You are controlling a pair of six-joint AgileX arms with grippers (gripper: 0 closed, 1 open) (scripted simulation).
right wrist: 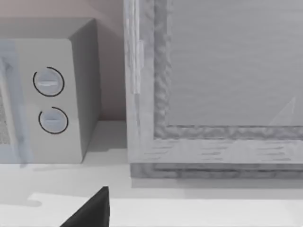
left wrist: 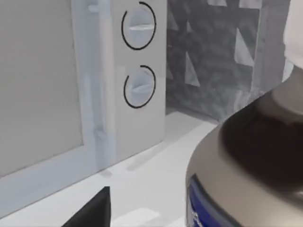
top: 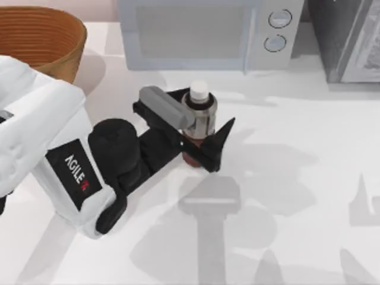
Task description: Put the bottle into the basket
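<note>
While the bottle is waiting near the middle of the worktop [top: 309, 178], the scene is reading like this from left to right. At about ten o'clock in the top view the basket [top: 41, 35] is sitting at the far left corner, well apart from the bottle. Just right of it, my left arm is reaching in from eight o'clock toward two o'clock, and the left gripper [top: 200, 127] is standing around the bottle [top: 199, 113], one finger at its eleven o'clock side and the other at its four o'clock side. The jaws are looking spread around the body rather than pressed flat on it, so I am judging them as not yet clamped. In the left wrist view the bottle [left wrist: 251, 161] is looming very close, its dark shoulder and label band right beside the camera. Behind it, at twelve o'clock, a microwave [top: 196, 29] is standing against the back wall.

Handling, as a judgement: the bottle is looking rigid, light and smooth-sided, and being tall and narrow it is likely tipping easily. The label band, mid-height below the shoulder, is seeming the safest place to grip.

My right arm is sitting parked off to the right.
</note>
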